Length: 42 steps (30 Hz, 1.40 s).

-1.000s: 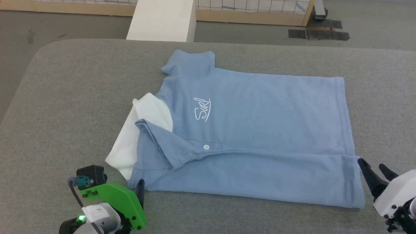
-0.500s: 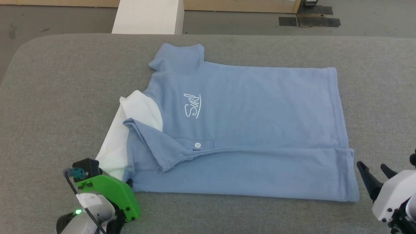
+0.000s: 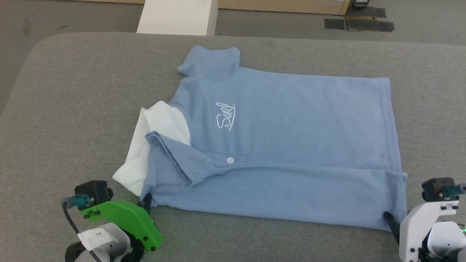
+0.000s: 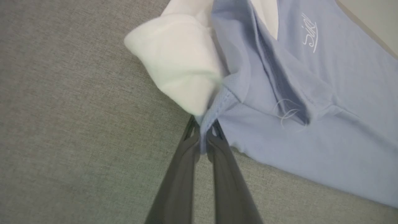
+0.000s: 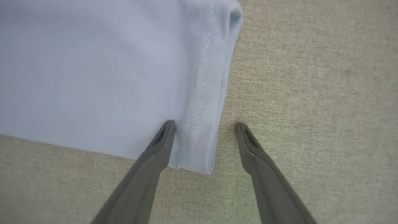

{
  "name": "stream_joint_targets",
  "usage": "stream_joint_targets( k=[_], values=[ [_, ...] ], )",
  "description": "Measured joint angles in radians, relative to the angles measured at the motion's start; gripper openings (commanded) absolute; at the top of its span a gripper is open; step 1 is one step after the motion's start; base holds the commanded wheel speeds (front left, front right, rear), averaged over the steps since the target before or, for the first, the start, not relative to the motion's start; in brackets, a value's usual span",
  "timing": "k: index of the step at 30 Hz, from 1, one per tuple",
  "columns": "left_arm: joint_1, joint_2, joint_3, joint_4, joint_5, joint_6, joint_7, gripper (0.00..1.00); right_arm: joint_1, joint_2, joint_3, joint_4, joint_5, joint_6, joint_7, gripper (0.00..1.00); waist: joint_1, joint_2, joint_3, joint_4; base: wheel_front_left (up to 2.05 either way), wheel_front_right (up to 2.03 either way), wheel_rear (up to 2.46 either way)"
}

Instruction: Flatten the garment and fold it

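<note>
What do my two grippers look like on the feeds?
Both have two long, tapering dark fingers. The left gripper wears a green bracket; the right gripper a white bracket. Each carries a black camera block with a teal connector.

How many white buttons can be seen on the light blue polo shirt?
1. The small white button sits on the placket of the light blue short-sleeved polo shirt, nearer the robot than the white cursive logo. More may hide under the folded collar.
</note>
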Motion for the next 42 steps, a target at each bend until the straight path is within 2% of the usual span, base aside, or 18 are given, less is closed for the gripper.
stream_joint_targets(
  k=[2, 3, 4, 5, 6, 9, 13, 21, 22, 23, 24, 29, 32, 37, 42],
  values=[
    [0.0, 0.0, -0.002, -0.001, 0.001, 0.002, 0.0, 0.0, -0.014, -0.009, 0.012, 0.017, 0.003, 0.0, 0.003, 1.0, 0.0, 0.0, 0.004, 0.006, 0.0, 0.0, 0.0],
    [0.0, 0.0, -0.002, -0.002, 0.001, 0.003, 0.0, 0.0, -0.018, -0.01, 0.011, 0.021, 0.009, 0.0, 0.006, 0.81, 0.0, 0.0, 0.006, 0.008, 0.0, 0.0, 0.0],
    [0.0, 0.0, -0.002, -0.001, 0.001, 0.003, 0.0, 0.0, -0.023, -0.013, 0.013, 0.024, 0.017, 0.0, 0.007, 0.22, 0.0, 0.0, 0.007, 0.009, 0.0, 0.0, 0.0],
    [0.0, 0.0, -0.002, -0.001, 0.001, 0.003, 0.0, 0.0, -0.026, -0.021, 0.019, 0.026, 0.026, 0.0, 0.011, 0.04, 0.0, 0.0, 0.006, 0.01, 0.0, 0.0, 0.0],
    [0.0, -0.001, -0.001, -0.001, 0.001, 0.003, 0.0, 0.0, -0.028, -0.027, 0.022, 0.026, 0.037, 0.0, 0.014, 0.0, 0.0, 0.0, 0.005, 0.01, 0.0, 0.0, 0.0],
    [0.0, 0.002, 0.001, -0.002, 0.004, 0.006, 0.0, 0.0, -0.028, -0.035, 0.015, 0.018, 0.076, 0.0, 0.019, 0.0, 0.0, 0.0, -0.005, 0.01, 0.0, 0.0, 0.0],
    [0.012, 0.021, 0.011, -0.016, 0.01, 0.032, 0.016, 0.0, -0.015, -0.048, -0.017, -0.023, 0.109, 0.0, 0.029, 0.0, 0.0, 0.0, -0.026, 0.011, 0.0, 0.0, 0.0],
    [0.13, 0.05, 0.017, -0.078, -0.029, 0.073, 0.097, 0.0, 0.103, -0.059, -0.076, -0.104, 0.136, 0.001, 0.146, 0.0, 0.0, 0.0, -0.056, 0.002, 0.0, 0.0, 0.0],
    [0.141, 0.049, 0.016, -0.08, -0.038, 0.075, 0.105, 0.18, 0.111, -0.052, -0.083, -0.104, 0.139, 0.001, 0.154, 0.0, 0.0, 0.0, -0.056, -0.001, 0.0, 0.0, 0.0],
    [0.147, 0.049, 0.014, -0.08, -0.044, 0.076, 0.107, 0.51, 0.117, -0.046, -0.085, -0.103, 0.139, 0.001, 0.159, 0.0, 0.0, 0.0, -0.055, -0.003, 0.0, 0.0, 0.0],
    [0.149, 0.048, 0.015, -0.072, -0.046, 0.084, 0.111, 1.0, 0.122, -0.031, -0.087, -0.099, 0.132, 0.001, 0.15, 1.0, 0.0, 0.0, -0.055, -0.006, 0.0, 0.0, 0.0],
    [0.136, 0.051, 0.034, -0.08, -0.021, 0.078, 0.053, 1.0, 0.113, -0.013, -0.099, -0.112, 0.141, 0.0, 0.089, 1.0, 0.0, 0.0, -0.061, -0.011, 0.0, 0.0, 0.0],
    [0.087, 0.066, 0.053, -0.091, 0.024, 0.055, -0.013, 1.0, 0.071, -0.012, -0.132, -0.138, 0.139, 0.0, 0.029, 1.0, 0.0, 0.0, -0.064, -0.011, 0.0, 0.0, 0.0],
    [-0.082, 0.081, 0.049, -0.074, 0.104, -0.024, -0.1, 1.0, -0.048, 0.0, -0.169, -0.174, 0.111, 0.0, -0.025, 1.0, 0.0, 0.0, -0.053, -0.014, 0.0, 0.0, 0.0],
    [-0.289, 0.067, -0.01, 0.044, 0.147, -0.13, -0.109, 1.0, -0.183, 0.002, -0.185, -0.165, 0.105, 0.0, -0.063, 1.0, 0.0, 0.0, -0.018, -0.016, 0.0, 0.0, 0.0]
  ],
)
